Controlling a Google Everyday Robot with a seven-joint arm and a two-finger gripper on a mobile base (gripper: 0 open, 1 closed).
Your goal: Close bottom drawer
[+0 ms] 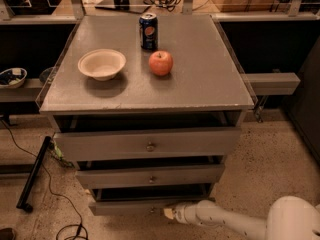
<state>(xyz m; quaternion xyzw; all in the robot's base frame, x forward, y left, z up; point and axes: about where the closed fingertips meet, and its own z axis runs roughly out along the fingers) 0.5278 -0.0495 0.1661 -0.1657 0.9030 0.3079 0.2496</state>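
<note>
The white arm point(225, 221) reaches in low and almost flat from the right, and its gripper point(169, 213) is right at the front of the bottom drawer point(125, 207). I cannot tell if the gripper is open or closed. The drawer is grey, lowest down, and sticks out a little.

Speckled floor point(285, 154) beneath the low claw point(168, 213), dim shelves point(272, 83) beside a grey cabinet point(200, 79).

White tubular arm point(225, 222), end effector point(169, 213) at bottom drawer point(125, 207).
</note>
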